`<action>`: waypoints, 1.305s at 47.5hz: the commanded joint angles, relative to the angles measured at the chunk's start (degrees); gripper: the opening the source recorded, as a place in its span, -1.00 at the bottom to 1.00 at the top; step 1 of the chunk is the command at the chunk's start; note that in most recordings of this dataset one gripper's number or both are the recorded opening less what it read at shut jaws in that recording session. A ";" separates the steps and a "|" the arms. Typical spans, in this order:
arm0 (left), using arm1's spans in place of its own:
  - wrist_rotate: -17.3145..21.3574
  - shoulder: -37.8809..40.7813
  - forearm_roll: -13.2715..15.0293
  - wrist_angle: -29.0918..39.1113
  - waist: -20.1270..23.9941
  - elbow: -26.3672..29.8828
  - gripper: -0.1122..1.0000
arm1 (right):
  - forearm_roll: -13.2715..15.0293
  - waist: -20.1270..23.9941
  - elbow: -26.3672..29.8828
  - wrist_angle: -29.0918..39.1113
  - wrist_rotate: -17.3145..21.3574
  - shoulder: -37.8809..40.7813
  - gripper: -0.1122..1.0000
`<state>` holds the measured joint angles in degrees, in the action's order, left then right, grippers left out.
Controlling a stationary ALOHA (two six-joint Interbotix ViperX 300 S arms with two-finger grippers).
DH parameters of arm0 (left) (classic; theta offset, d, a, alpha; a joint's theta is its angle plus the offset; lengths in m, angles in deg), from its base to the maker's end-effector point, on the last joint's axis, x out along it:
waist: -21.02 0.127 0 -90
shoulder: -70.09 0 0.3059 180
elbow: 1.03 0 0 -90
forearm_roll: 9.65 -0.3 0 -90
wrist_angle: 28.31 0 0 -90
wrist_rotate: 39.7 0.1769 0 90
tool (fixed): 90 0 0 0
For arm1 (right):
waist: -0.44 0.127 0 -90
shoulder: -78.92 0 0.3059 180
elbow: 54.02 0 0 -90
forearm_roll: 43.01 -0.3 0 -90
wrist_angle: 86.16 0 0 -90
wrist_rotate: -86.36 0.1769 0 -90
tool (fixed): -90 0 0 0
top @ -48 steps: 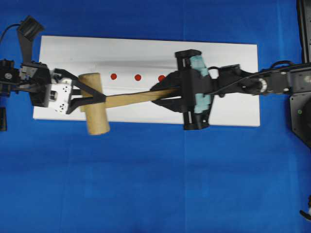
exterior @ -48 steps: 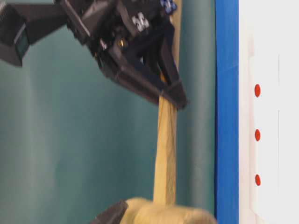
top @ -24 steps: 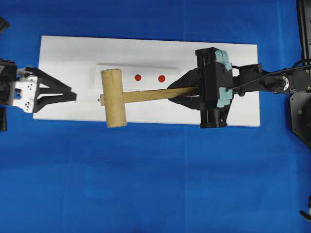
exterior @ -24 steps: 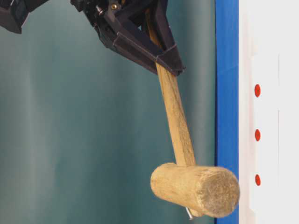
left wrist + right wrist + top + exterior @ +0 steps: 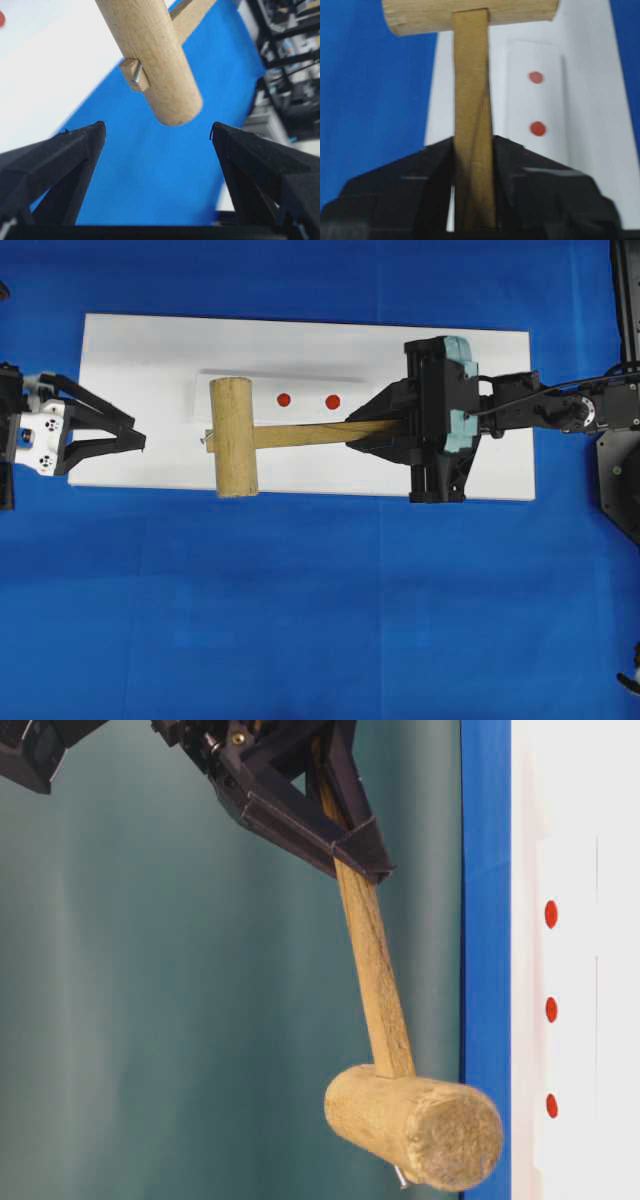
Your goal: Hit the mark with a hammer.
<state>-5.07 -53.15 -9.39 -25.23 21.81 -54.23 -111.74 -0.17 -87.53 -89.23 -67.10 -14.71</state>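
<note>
The hammer (image 5: 233, 437), a light wooden mallet, is in the air with my right gripper (image 5: 357, 432) shut on its handle (image 5: 472, 100). From overhead its head covers the left end of the white raised strip (image 5: 300, 380), with two red dots (image 5: 284, 399) (image 5: 333, 401) showing beside it. The table-level view shows three red dots (image 5: 551, 914) (image 5: 551, 1010) (image 5: 551, 1105). The head (image 5: 415, 1125) hangs off the board, level with the lowest one. I cannot tell by size which dot is the mark. My left gripper (image 5: 138, 437) is open and holds nothing, left of the head (image 5: 150, 50).
The white board (image 5: 480, 360) lies on a blue cloth (image 5: 320, 620). A black stand (image 5: 620, 470) is at the right edge. In the left wrist view, racks and equipment (image 5: 290, 75) stand beyond the table.
My left gripper drew back to the board's left edge. The right arm shifted right and the hammer head now covers the leftmost dot from overhead.
</note>
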 commanded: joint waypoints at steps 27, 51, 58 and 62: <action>41.22 0.00 -0.26 -1.05 5.80 0.26 0.84 | -0.09 17.40 4.75 -13.27 14.15 6.24 -0.65; 50.19 -0.09 0.09 -1.67 8.17 0.00 0.84 | -0.09 23.64 7.91 -20.13 20.39 14.06 -0.65; 50.10 -0.26 0.18 -1.67 8.17 -0.26 0.84 | -0.18 23.73 8.88 -19.60 21.18 16.88 -0.65; 50.10 -0.35 0.18 -1.67 8.17 -0.35 0.84 | -0.09 23.73 9.76 -18.37 22.24 19.07 -0.65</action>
<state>45.03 -53.33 -9.30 -26.37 29.81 -55.02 -112.00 23.38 -80.06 -108.04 -45.47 3.92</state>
